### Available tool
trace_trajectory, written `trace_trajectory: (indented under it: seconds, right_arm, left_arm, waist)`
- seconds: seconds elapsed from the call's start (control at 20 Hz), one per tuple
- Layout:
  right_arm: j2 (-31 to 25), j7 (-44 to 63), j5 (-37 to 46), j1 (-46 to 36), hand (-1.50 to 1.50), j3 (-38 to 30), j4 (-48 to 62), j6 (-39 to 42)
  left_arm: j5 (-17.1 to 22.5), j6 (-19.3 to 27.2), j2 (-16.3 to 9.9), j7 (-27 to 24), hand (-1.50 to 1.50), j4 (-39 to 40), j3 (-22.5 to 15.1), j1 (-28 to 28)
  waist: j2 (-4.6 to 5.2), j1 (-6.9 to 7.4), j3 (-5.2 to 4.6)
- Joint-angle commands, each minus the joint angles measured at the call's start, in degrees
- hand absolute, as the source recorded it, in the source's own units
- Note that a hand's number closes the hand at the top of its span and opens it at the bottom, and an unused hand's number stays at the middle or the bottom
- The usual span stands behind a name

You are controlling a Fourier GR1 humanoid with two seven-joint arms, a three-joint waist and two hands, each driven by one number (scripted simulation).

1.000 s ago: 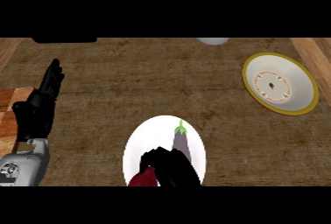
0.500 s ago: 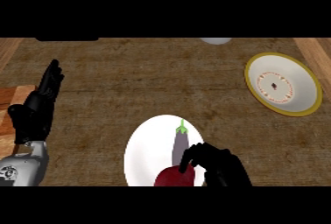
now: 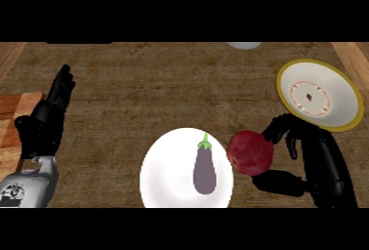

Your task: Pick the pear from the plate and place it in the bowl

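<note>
Brown counter (image 3: 166,97) bears white plate (image 3: 162,166), yellow-rimmed bowl (image 3: 346,88)

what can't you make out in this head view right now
- Far side of the red fruit: the right robot hand curls round it, so where the fingers touch there is hidden.
- Pale object at the counter's far edge: cut off by the view's top, so what it is cannot be told.
- Pattern inside the yellow-rimmed bowl: too small to read.
- Wooden board at left: partly behind the resting left robot hand and cut by the edge.
</note>
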State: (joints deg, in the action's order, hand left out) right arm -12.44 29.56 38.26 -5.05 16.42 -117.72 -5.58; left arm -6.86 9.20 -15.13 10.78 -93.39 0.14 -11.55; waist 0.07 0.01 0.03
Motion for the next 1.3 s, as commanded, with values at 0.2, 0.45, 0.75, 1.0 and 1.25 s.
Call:
trace_trajectory:
  seconds: [0.2, 0.45, 0.75, 1.0, 1.25]
  right_arm:
    - [-3.9, -18.3, -13.3, -7.8, 1.5, -20.1, 20.5, -3.9]
    - [-8.4, -26.0, -9.2, -16.6, 1.5, -24.8, 36.7, -6.6]
    - [-13.2, -36.3, -2.7, -18.9, 1.5, -28.0, 53.7, -14.5]
    - [-16.0, -40.8, -1.2, -32.8, 1.5, -31.4, 74.7, -19.3]
    - [-16.3, -46.3, -5.2, -36.1, 1.5, -35.9, 88.6, -18.9]
  left_arm:
    - [0.0, -1.2, -0.2, -0.4, 0.0, 3.0, 1.5, -1.7]
    - [0.5, -1.9, -0.1, -1.7, 0.0, 5.3, 2.3, -3.6]
    - [-2.3, 0.3, 2.9, -0.6, 0.0, 1.1, -1.1, -1.3]
    - [-2.0, -0.8, 3.0, 0.3, 0.0, 0.5, -1.6, -2.7]
    - [-0.9, -1.9, 2.1, -1.4, 0.0, 2.1, 0.0, -4.0]
  waist:
    - [0.21, 0.33, 0.04]
    - [0.41, 0.78, 0.01]
    - [0.61, 1.41, 0.06]
    - [0.96, 3.05, 0.14]
    - [1.53, 3.74, 0.25]
